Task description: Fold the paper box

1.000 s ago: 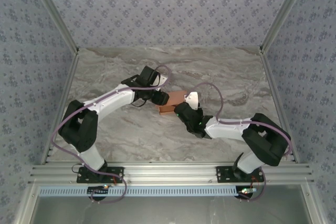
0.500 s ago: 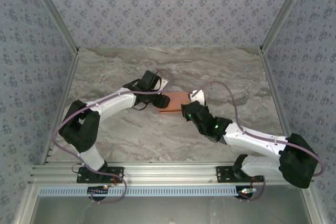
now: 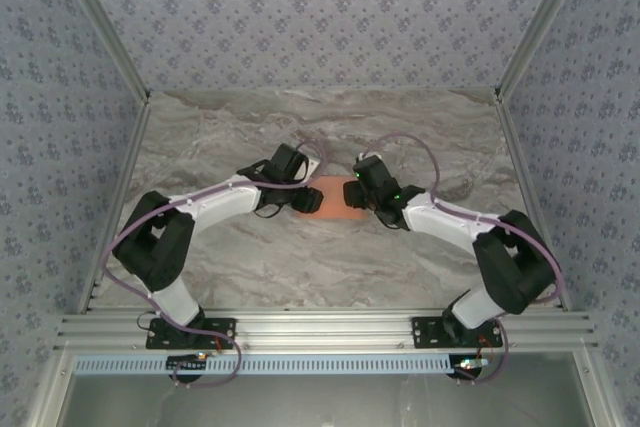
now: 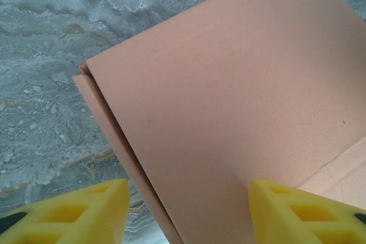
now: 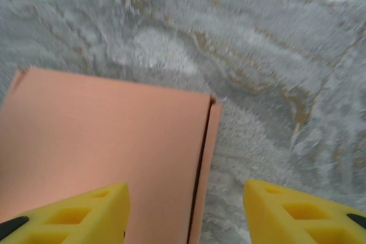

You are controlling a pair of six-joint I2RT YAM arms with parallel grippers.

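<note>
The paper box (image 3: 332,199) is a small flat salmon-orange box lying closed on the marble table (image 3: 260,257), between the two arms. My left gripper (image 3: 308,199) is at its left end, open. In the left wrist view the box (image 4: 229,95) lies under the left gripper (image 4: 186,212), whose yellow fingertips (image 4: 68,212) straddle one long edge without pinching it. My right gripper (image 3: 354,194) is at the box's right end, open. In the right wrist view the right gripper (image 5: 184,212) straddles the edge of the box (image 5: 108,152), where a side flap shows a thin dark gap.
Patterned walls and aluminium posts (image 3: 115,57) close in the table on three sides. A metal rail (image 3: 320,327) runs along the near edge by the arm bases. Bare marble (image 3: 420,137) lies beyond and in front of the box.
My right gripper has turned and shifted slightly at the box's right end, and its jaws have opened wider. The box now lies flatter. The left gripper has barely moved.
</note>
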